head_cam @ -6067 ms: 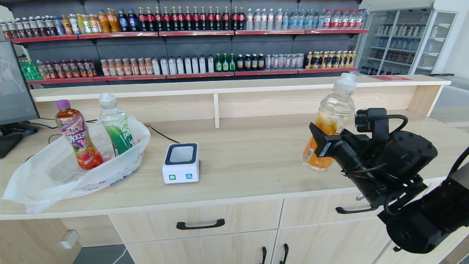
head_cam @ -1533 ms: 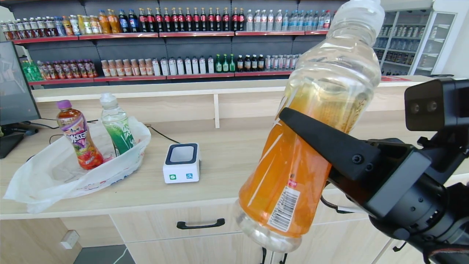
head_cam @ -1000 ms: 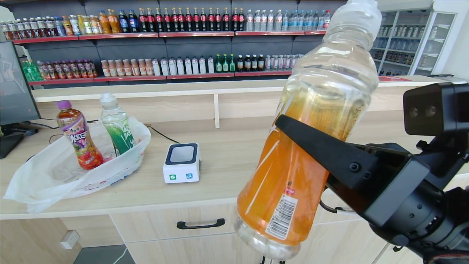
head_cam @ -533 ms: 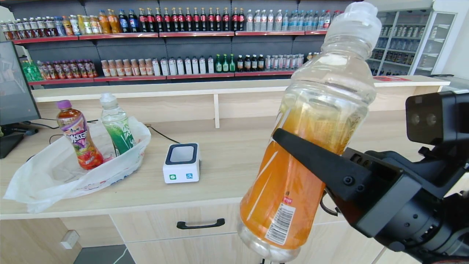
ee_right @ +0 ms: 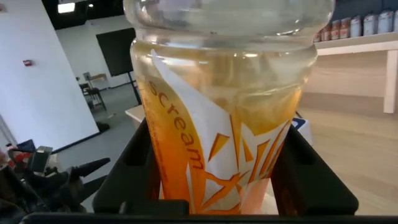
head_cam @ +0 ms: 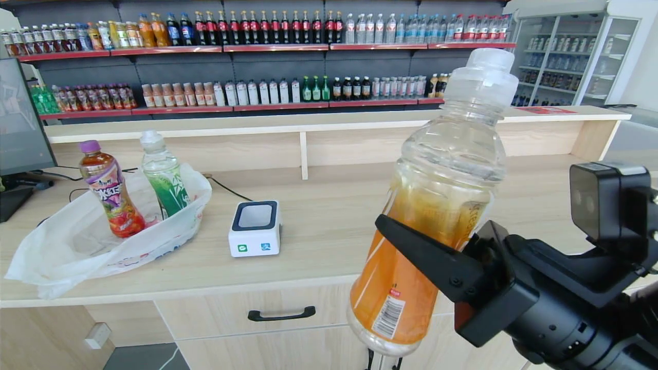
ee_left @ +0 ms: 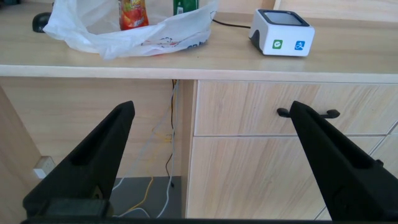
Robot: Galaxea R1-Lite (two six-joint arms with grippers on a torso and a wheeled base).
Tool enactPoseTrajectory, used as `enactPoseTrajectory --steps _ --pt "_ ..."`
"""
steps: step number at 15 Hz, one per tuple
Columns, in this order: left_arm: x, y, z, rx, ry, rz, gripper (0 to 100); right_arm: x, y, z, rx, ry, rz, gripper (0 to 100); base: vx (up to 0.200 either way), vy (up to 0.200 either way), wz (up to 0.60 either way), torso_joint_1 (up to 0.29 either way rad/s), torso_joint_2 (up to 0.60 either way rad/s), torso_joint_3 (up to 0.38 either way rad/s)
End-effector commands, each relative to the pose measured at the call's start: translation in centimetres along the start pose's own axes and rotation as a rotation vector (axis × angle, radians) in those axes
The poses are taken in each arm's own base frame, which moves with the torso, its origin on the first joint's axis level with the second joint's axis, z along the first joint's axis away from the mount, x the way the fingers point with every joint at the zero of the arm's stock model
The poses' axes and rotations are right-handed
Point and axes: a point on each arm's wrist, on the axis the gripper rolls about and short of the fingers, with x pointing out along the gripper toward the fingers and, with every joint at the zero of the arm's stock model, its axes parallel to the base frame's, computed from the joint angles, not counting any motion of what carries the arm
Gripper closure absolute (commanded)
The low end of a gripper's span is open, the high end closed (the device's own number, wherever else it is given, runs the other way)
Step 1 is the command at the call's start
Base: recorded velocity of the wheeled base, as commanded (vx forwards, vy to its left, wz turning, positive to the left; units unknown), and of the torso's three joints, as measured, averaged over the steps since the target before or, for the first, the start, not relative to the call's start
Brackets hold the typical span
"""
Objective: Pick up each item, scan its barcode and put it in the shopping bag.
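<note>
My right gripper (head_cam: 442,241) is shut on an orange drink bottle (head_cam: 437,216) with a white cap, held tilted in the air in front of the counter's right part; its barcode (head_cam: 388,317) faces the head camera near the bottle's base. The right wrist view has the same bottle (ee_right: 227,124) between the black fingers (ee_right: 134,162). The white barcode scanner (head_cam: 255,228) sits mid-counter, also seen as the scanner (ee_left: 281,32). The white shopping bag (head_cam: 77,241) lies at the left with a purple-capped red bottle (head_cam: 109,190) and a green-labelled bottle (head_cam: 163,174) in it. My left gripper (ee_left: 211,162) is open, low before the cabinet.
The wooden counter (head_cam: 329,221) has a raised back ledge (head_cam: 303,126). A monitor (head_cam: 20,128) stands at the far left with cables beside it. Drawers with black handles (head_cam: 280,314) sit below the counter. Shelves of drinks and a fridge (head_cam: 565,56) stand behind.
The right gripper with the orange bottle has come down and moved a little to the right over the last second. Six seconds ago it held the bottle low over the counter's right side.
</note>
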Motion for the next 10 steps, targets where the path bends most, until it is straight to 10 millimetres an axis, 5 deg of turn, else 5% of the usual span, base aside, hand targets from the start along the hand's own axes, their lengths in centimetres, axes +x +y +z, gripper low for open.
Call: enactPoseTrajectory --steps 1,5,10 --pt "0.0 0.0 0.0 0.0 -0.001 0.0 0 0.3 -0.2 -0.2 -0.054 -0.006 -0.044 100 0.0 0.0 0.0 0.0 0.0 0.0" --pt "0.0 0.0 0.0 0.0 0.001 0.0 0 -0.9 -2.1 0.2 -0.283 -0.018 -0.288 100 0.0 0.0 0.0 0.0 0.0 0.0" --pt "0.0 0.0 0.0 0.0 0.001 0.0 0 -1.9 -3.7 0.3 -0.375 0.01 -0.379 100 0.0 0.0 0.0 0.0 0.0 0.0"
